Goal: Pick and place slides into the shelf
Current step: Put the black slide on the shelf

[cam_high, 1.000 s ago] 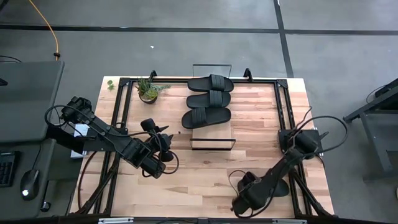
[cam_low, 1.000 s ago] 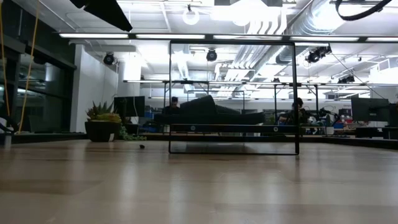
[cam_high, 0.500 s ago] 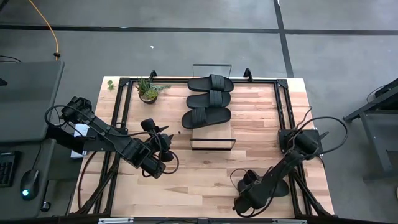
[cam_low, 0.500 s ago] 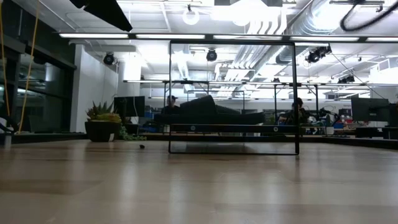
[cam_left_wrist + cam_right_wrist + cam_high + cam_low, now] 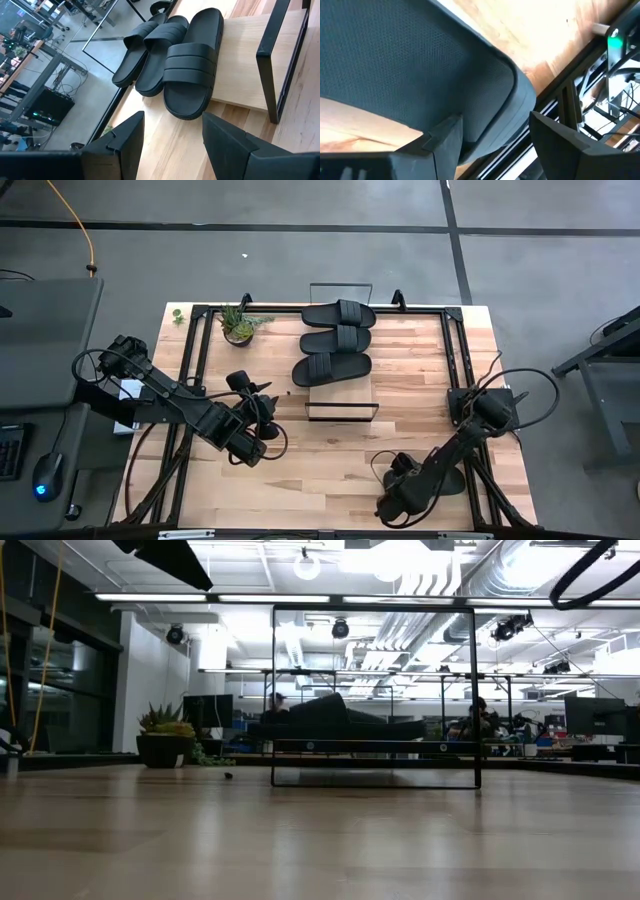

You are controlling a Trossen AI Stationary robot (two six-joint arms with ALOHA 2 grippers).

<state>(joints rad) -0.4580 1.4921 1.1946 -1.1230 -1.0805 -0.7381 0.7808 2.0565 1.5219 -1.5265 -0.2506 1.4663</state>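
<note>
Three black slides (image 5: pixel 337 340) lie side by side across the light-wood shelf (image 5: pixel 345 392) at the table's far middle, their soles on the plank; they also show in the left wrist view (image 5: pixel 192 75). My left gripper (image 5: pixel 269 393) is open and empty, left of the shelf and pointing at it. My right gripper (image 5: pixel 395 502) is open near the table's front edge. A fourth dark slide (image 5: pixel 420 75) fills the right wrist view, its rounded end (image 5: pixel 517 100) between the fingers. In the high view the arm hides part of it. My right gripper's fingers (image 5: pixel 445 145) stand on either side of the fourth slide's rounded end (image 5: pixel 495 135). I cannot tell whether they touch it.
A potted plant (image 5: pixel 238 327) stands at the far left of the table, left of the shelf. The shelf's black wire end frames (image 5: pixel 341 412) rise at its near and far ends (image 5: pixel 375 690). Black rails (image 5: pixel 455 350) run along the table's sides. Bare wood lies between the two arms.
My right arm has shifted a little lower. The three slides and the shelf have stayed where they were.
</note>
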